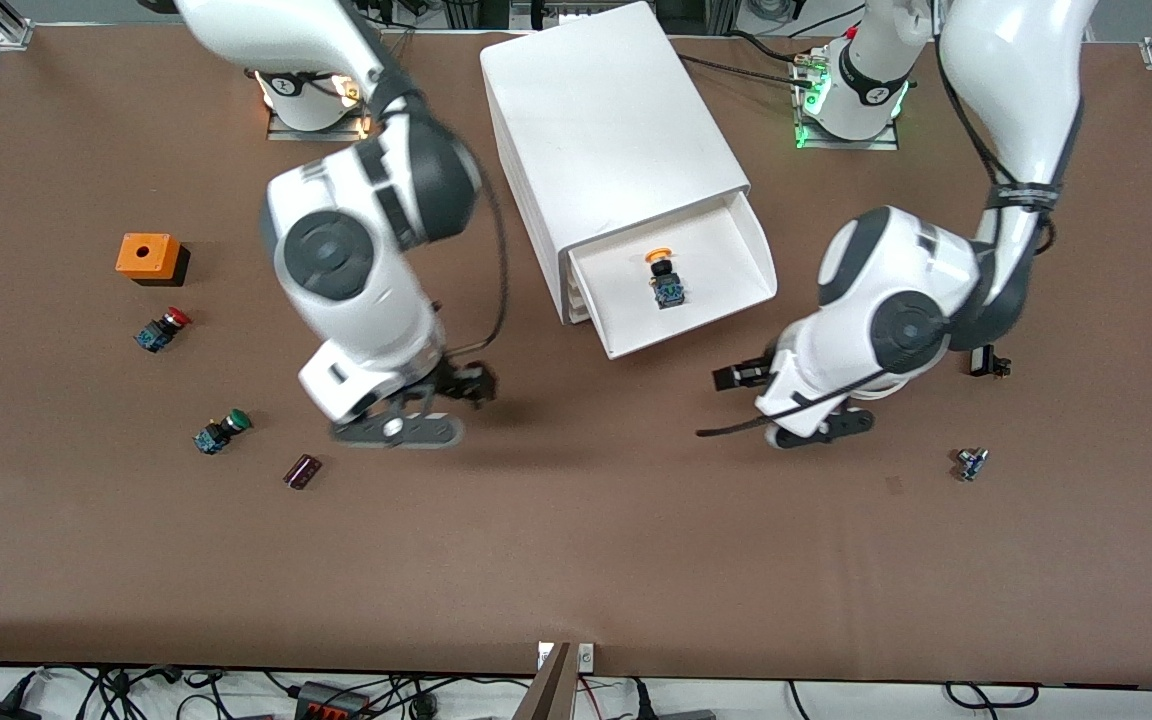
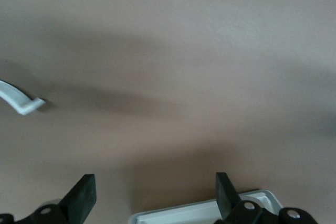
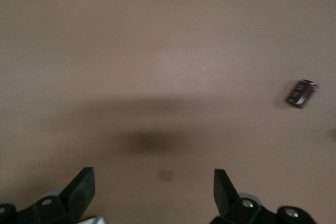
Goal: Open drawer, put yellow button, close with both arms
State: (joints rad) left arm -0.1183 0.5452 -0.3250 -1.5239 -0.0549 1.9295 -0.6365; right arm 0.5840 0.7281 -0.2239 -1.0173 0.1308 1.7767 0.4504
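The white cabinet stands at the table's middle near the robot bases. Its top drawer is pulled out, and a corner of it shows in the left wrist view. The yellow button lies on its side inside the drawer. My left gripper is open and empty, high over the table beside the drawer's front, toward the left arm's end; its fingers are wide apart. My right gripper is open and empty over bare table, toward the right arm's end; its fingers are wide apart.
Toward the right arm's end lie an orange box, a red-capped button, a green-capped button and a small dark red block, the last also in the right wrist view. Two small parts lie toward the left arm's end.
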